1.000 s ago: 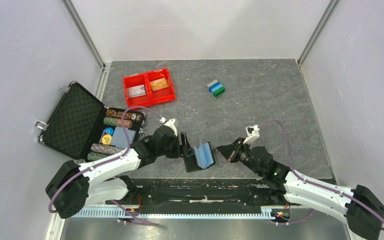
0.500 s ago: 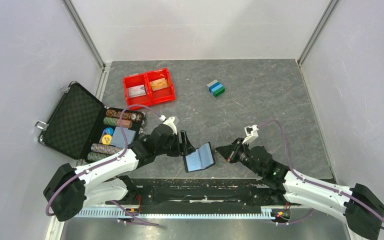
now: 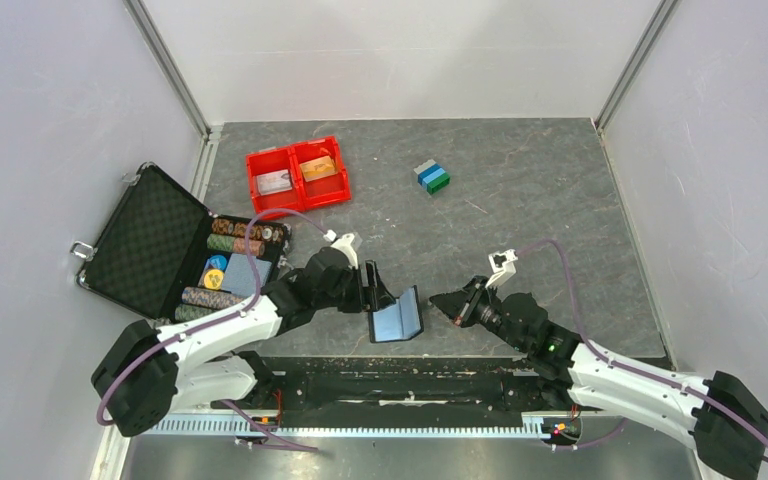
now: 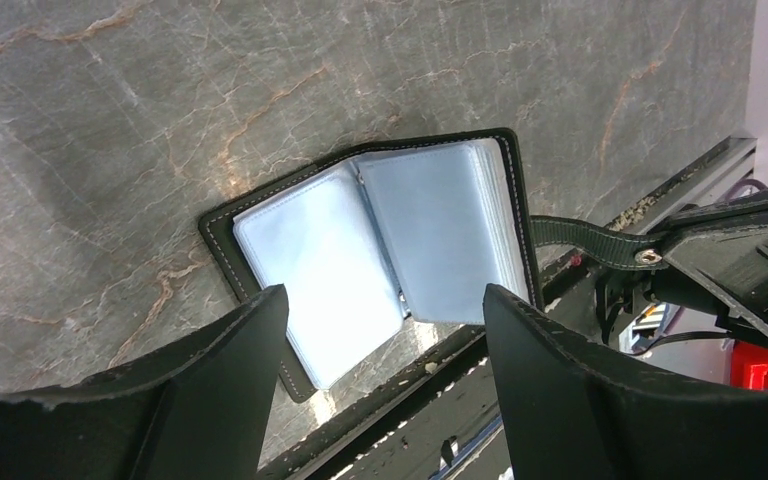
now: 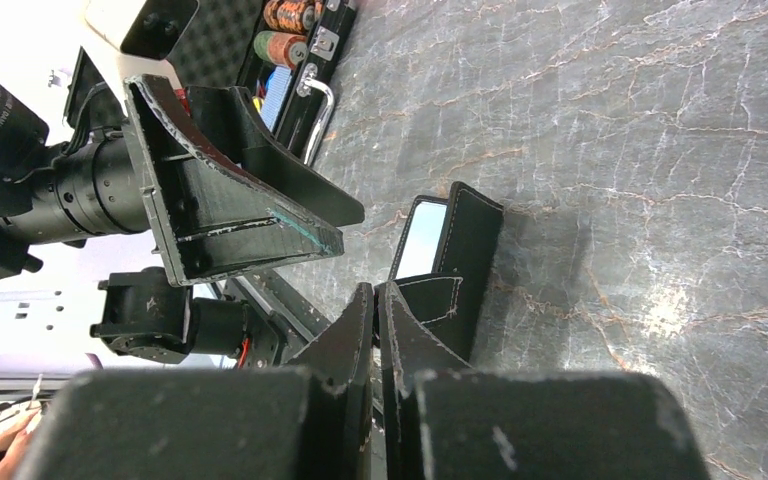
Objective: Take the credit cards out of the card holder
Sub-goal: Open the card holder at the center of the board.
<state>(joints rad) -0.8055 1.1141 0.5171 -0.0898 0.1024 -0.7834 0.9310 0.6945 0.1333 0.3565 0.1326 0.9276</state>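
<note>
Two grippers flank the open card holder (image 3: 397,320): your left gripper (image 3: 371,291) spread wide, empty, just left; right gripper (image 3: 444,300) pinched shut on the holder's strap, just right. Pin it flat before reaching inside.

The left arm (image 3: 222,328) and right arm (image 3: 628,383) wear glossy white shells between bulky black cylindrical joints. A thin purple cable (image 3: 251,243) loops along each, ending at a small white wrist block (image 3: 343,241). The left end effector (image 4: 380,300) and right end effector (image 5: 374,292) are matte black, their wedge-shaped fingers (image 4: 230,370) scuffed pale along the edges. A tiny green light (image 3: 551,347) glows on the right forearm.
</note>
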